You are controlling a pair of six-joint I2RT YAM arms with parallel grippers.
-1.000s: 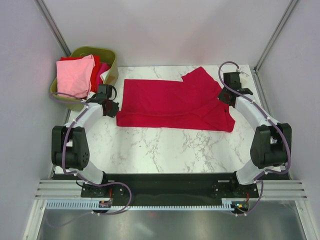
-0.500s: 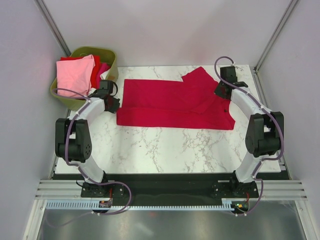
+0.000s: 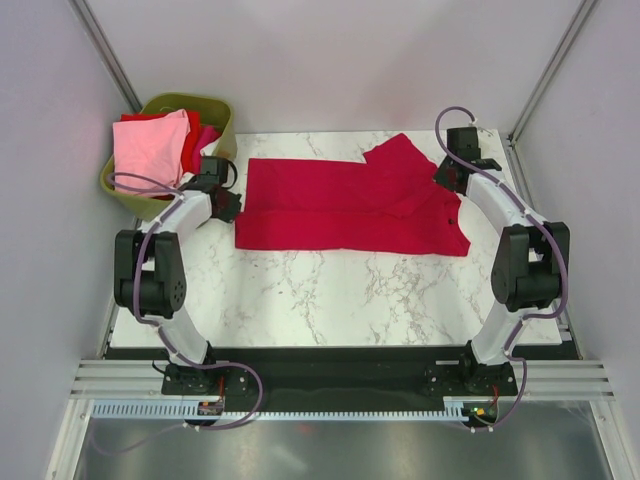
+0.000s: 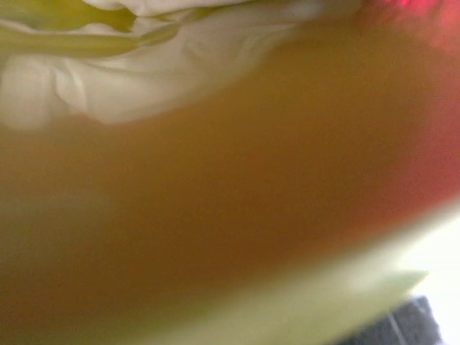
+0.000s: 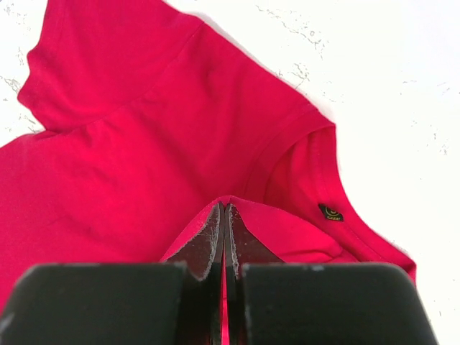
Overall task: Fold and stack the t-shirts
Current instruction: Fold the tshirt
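- One crimson t-shirt [image 3: 340, 205] is lying flat on the counter [image 3: 330, 295], long axis running left-right, collar pointing right.
- Right claw [image 5: 223, 210] is pinching a fold beside the collar.
- Left claw [image 3: 228, 206] is sitting pressed together beside the hem edge.
- Near counter strip is lying open.

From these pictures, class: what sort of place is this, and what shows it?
Likely a robotics lab cell: left arm and right arm mounted at a marble-patterned table, plain walls closing it in, a crimson t-shirt laid out for folding.
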